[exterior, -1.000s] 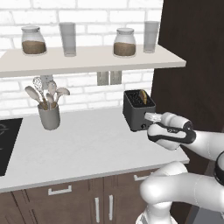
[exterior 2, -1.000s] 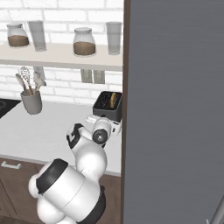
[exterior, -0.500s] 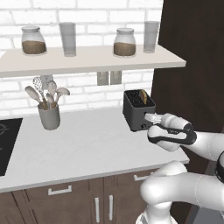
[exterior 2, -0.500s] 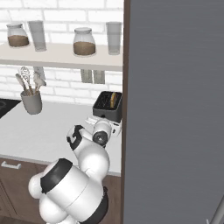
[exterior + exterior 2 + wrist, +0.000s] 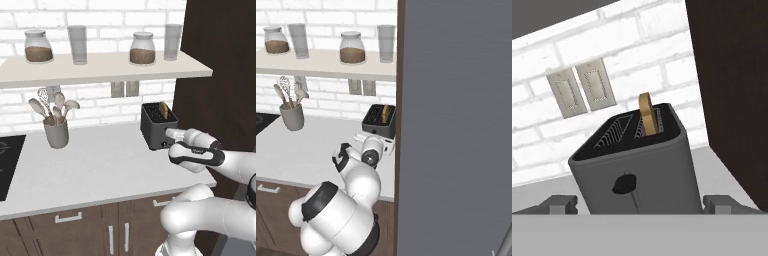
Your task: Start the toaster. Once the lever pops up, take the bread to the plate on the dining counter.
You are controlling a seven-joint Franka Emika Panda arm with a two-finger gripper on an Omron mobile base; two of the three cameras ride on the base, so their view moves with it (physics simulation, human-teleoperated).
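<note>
The dark grey toaster (image 5: 158,128) stands on the light grey counter (image 5: 95,170) against the brick wall, beside a tall dark cabinet. A tan-brown slice of bread (image 5: 164,108) sticks up out of its right-hand slot (image 5: 647,115). My gripper (image 5: 173,134) hovers just in front of the toaster's front face, open. In the hand view my gripper (image 5: 641,204) has its two tips spread wide, with the toaster (image 5: 642,172) between and beyond them. The small knob (image 5: 625,184) sits at the upper end of its slot. Seen from the right base, toaster (image 5: 378,123) and bread (image 5: 385,113) sit behind my wrist.
A grey utensil holder (image 5: 56,132) stands to the left on the counter and a black cooktop (image 5: 7,165) lies at the far left. The shelf (image 5: 100,69) above carries jars and glasses. The dark cabinet (image 5: 222,80) walls off the right side. A grey panel (image 5: 456,125) blocks the right base view.
</note>
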